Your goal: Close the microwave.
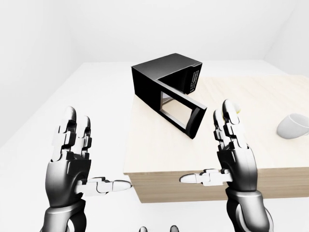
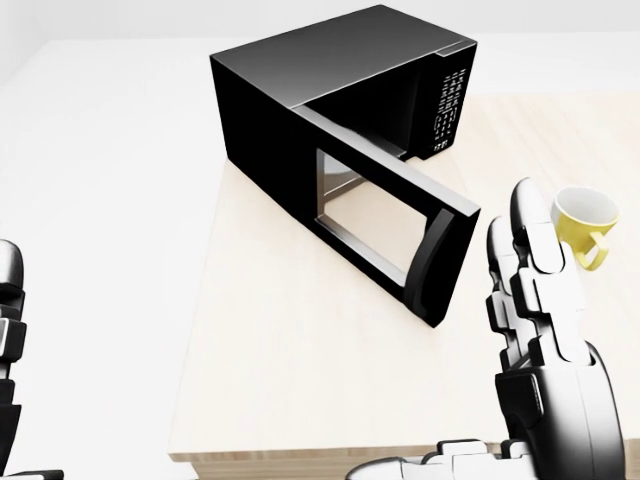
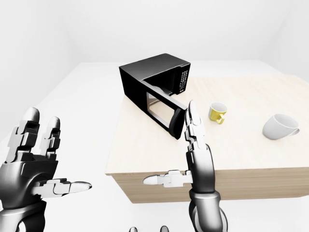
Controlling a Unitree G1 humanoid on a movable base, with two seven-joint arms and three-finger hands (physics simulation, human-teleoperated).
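A black microwave (image 2: pixel 330 100) stands on a pale wooden bench (image 2: pixel 270 370), near the bench's left edge and toward the top in the head view. Its door (image 2: pixel 385 225) is swung wide open. The door reaches out from the body toward the lower right of that view, and through its window the bench surface can be seen. The control panel with small white marks is on the right end of the microwave body.

The right hand (image 1: pixel 234 154) is raised upright over the near part of the bench, to the right of the door's free end and below it in the left-eye view. Its fingers (image 2: pixel 535 270) are straight and close together, pointing up, and the thumb points toward the left. They hold nothing and do not touch the door; in the head view the fingertips are just beside the door's outer edge, but a gap shows between them.

The left hand (image 1: pixel 70 164) is also raised, with its fingers (image 1: pixel 72 130) apart and the thumb pointing to the right. It is off the left side of the bench, over the white floor, and well apart from the microwave. It holds nothing.

A yellow cup (image 3: pixel 217 112) stands on the bench to the right of the open door, and in the head view it shows just behind the right fingertips. A white cup (image 3: pixel 279 126) stands upright further to the right on the bench.
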